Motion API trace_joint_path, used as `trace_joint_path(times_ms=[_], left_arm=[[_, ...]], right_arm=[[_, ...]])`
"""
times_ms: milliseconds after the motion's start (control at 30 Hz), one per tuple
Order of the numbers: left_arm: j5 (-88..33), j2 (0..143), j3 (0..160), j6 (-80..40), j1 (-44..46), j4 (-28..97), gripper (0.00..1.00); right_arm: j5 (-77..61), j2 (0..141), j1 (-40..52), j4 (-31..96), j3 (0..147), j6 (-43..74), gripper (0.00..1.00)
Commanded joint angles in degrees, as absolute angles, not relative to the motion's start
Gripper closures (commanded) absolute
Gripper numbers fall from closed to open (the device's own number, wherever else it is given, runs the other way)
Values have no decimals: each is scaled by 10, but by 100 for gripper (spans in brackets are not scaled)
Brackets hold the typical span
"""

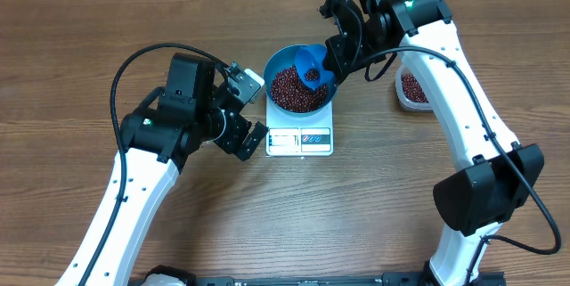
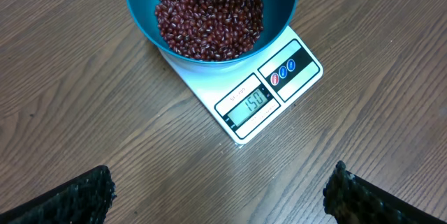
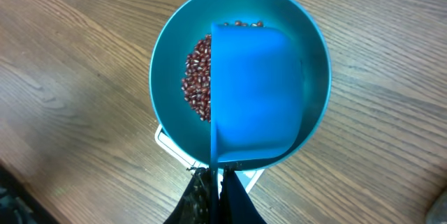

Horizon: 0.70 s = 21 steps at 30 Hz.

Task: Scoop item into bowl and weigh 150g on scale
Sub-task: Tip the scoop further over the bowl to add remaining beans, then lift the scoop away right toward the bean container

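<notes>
The blue bowl [image 1: 278, 61] sits on the white scale [image 1: 299, 141] and holds a heap of red-brown beans [image 1: 292, 90]. From the left wrist, bowl [image 2: 140, 11], beans [image 2: 209, 15] and scale [image 2: 269, 95] show; its display reads 150. My right gripper [image 1: 331, 59] is shut on the thin handle of a small blue scoop [image 1: 313, 61] held tilted over the bowl with a few beans in it. The right wrist view shows the scoop [image 3: 255, 91] covering most of the bowl [image 3: 167, 56], gripper [image 3: 218, 175] pinching the handle. My left gripper [image 1: 252, 106] [image 2: 220, 196] hovers open beside the scale, empty.
A clear plastic tub [image 1: 411, 90] with more beans stands right of the scale, partly hidden behind the right arm. Bare wooden table [image 1: 80, 45] lies all around.
</notes>
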<state>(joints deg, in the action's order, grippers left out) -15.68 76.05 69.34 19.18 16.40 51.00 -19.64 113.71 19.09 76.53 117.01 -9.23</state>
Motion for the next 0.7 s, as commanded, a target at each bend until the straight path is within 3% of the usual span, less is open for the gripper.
trace_joint_path(times_ms=[0, 667], left_arm=[[-165, 765, 691, 182, 165, 509, 0], [-165, 765, 691, 182, 165, 509, 0]], right_arm=[[-224, 1099, 178, 765, 1190, -95, 96], [-256, 1064, -23, 804, 1190, -95, 96]])
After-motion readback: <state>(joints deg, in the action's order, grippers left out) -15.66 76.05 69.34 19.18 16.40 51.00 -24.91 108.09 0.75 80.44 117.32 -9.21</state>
